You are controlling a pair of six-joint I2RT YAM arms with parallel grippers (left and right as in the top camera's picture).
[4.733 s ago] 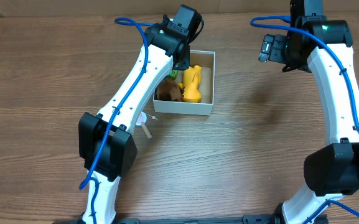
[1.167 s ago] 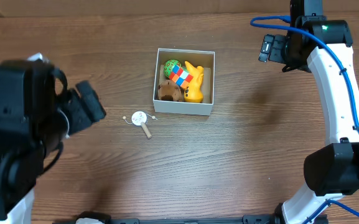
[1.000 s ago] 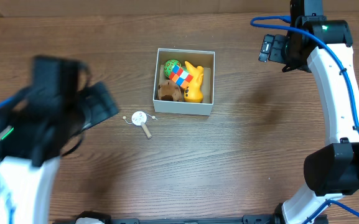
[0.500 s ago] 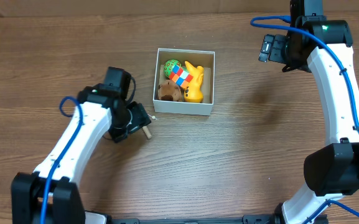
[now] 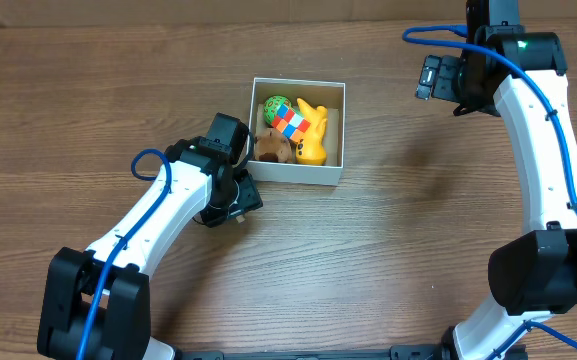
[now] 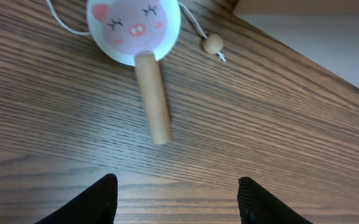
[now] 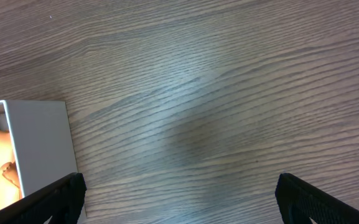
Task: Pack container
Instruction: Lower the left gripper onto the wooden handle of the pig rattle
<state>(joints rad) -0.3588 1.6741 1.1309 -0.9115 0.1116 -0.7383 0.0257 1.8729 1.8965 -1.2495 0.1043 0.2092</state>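
The container [image 5: 330, 176], a white-walled square box, sits at the table's middle back. It holds a green ball [image 5: 275, 106], a colourful cube [image 5: 290, 124], a yellow toy [image 5: 312, 135] and a brown toy [image 5: 271, 148]. My left gripper [image 5: 238, 196] is open and empty, low over the table just left of the box's front corner. In the left wrist view a pig-faced paddle drum [image 6: 134, 28] with a wooden handle and a beaded string lies ahead of the open fingers [image 6: 176, 199]. In the overhead view the arm hides it. My right gripper [image 5: 431, 78] is open and empty, right of the box.
The box's white wall shows at the top right of the left wrist view [image 6: 316, 37] and its corner at the left of the right wrist view [image 7: 39, 143]. Bare wooden table lies under the right gripper [image 7: 179, 193].
My left arm left the box and moved over the paddle drum beside the box. The right arm has not moved.
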